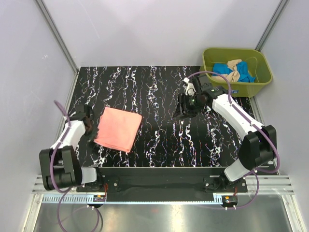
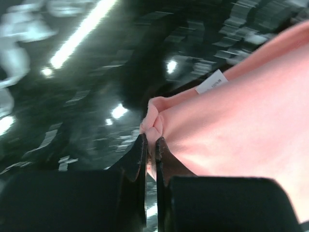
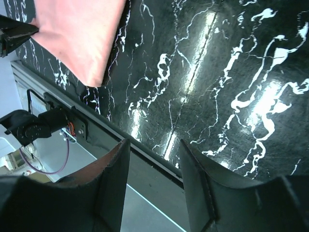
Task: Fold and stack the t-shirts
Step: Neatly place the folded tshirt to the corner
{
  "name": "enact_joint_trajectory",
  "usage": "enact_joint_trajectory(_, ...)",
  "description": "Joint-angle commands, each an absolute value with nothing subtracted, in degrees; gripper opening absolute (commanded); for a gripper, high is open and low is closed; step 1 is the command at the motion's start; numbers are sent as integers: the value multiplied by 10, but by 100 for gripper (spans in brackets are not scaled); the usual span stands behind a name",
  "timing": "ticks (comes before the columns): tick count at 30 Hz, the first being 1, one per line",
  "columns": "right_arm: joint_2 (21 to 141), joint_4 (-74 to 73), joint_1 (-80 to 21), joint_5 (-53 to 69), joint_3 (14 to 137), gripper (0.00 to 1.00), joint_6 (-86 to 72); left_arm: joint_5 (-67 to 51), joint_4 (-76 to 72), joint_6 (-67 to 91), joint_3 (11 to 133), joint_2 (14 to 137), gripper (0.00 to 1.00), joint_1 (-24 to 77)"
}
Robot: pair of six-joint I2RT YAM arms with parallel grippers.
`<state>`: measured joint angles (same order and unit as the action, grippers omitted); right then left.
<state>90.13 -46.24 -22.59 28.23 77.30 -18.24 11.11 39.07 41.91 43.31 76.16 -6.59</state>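
The left hand (image 2: 150,141), arm bent low, pinched the folded pink shirt (image 2: 231,125) by its edge; the right hand (image 3: 154,145) hung open above the table (image 3: 217,72).

A black surface (image 1: 159,92) veined with white marbling fills the enclosure, glossy with streaks of reflected light. Plain pale walls (image 1: 145,29) rise behind and beside it, with slanting metal posts (image 1: 55,34) in the corners.

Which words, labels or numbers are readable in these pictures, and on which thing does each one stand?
White tag at the edge of the pink t-shirt: faint print, too blurred to read.
Green tub: no text visible.
No other words, numbers or signs can be made out in any view.
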Motion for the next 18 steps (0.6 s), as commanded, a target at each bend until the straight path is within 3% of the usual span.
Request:
enact_joint_trajectory(1, 902, -465, -245, 297, 797, 52, -187, 163, 443, 416, 424, 702, 0, -119)
enact_joint_trajectory(11, 912, -480, -265, 304, 813, 52, -191, 241, 537, 413, 485, 702, 0, -257)
enact_joint_trajectory(18, 923, -476, -272, 310, 817, 52, -193, 250, 508, 379, 486, 679, 0, -383)
